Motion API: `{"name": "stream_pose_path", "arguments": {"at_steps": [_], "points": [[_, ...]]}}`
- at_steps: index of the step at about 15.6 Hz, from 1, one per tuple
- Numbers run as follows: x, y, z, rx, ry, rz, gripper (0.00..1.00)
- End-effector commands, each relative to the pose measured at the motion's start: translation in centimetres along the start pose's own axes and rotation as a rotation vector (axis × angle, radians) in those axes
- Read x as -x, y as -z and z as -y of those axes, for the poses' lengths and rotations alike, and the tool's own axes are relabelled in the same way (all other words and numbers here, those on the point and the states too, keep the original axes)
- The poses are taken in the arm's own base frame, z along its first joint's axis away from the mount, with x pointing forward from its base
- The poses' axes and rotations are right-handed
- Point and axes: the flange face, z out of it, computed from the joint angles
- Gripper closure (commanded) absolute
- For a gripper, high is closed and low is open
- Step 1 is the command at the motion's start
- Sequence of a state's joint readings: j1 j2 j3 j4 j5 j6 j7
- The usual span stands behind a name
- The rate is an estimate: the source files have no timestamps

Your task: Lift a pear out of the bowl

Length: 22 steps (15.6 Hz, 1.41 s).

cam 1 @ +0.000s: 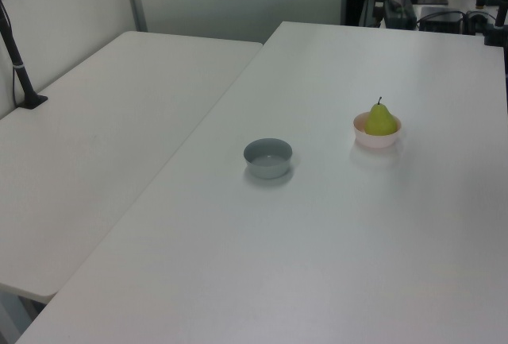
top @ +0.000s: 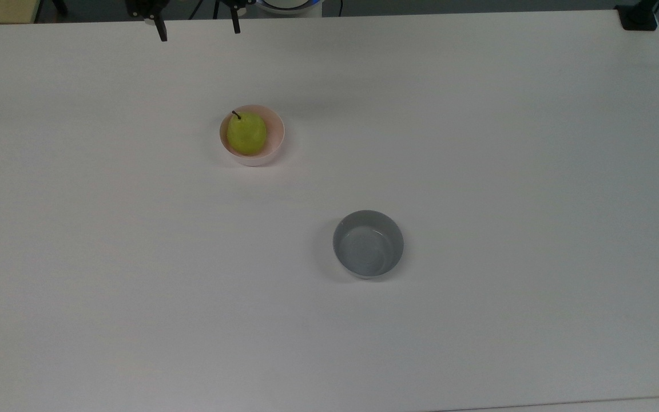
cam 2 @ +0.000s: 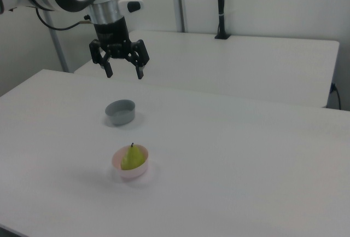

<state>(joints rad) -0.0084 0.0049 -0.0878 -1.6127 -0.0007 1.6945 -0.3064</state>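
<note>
A yellow-green pear (top: 246, 133) (cam 1: 381, 120) (cam 2: 130, 158) with a short dark stem stands upright in the pale pink bowl (top: 274, 146) (cam 1: 377, 140) (cam 2: 130, 172). My gripper (top: 198, 31) (cam 2: 124, 74) hangs open and empty high above the table, its two black fingers spread wide. In the top view it is at the top edge, well above the bowl and a little to its left. In the right view it looks to be beyond the bowls only because it hangs so high.
An empty grey bowl (top: 368, 244) (cam 1: 267, 157) (cam 2: 120, 111) sits apart from the pink one on the white table (top: 478, 143). A second white table (cam 1: 103, 121) adjoins it. A black post (cam 1: 20, 66) (cam 2: 221, 7) stands on that table.
</note>
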Motion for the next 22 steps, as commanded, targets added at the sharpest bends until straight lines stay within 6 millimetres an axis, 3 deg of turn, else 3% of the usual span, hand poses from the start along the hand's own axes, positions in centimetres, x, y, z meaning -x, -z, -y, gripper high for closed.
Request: {"name": "stream_pose_path", "arguments": {"at_steps": [1, 5, 8, 17, 22], "points": [[1.3, -0.3, -0.2, -0.023, 0.117, 0.031, 0.0], [2.5, -1.3, 0.2, -0.029, 0.146, 0.073, 0.0], [2.9, -3.6, 0.7, -0.042, 0.161, 0.111, 0.0], [3.6, -13.7, 2.2, -0.026, 0.102, 0.052, 0.0], [3.8, -17.9, 3.6, -0.013, 0.083, 0.025, 0.0]]}}
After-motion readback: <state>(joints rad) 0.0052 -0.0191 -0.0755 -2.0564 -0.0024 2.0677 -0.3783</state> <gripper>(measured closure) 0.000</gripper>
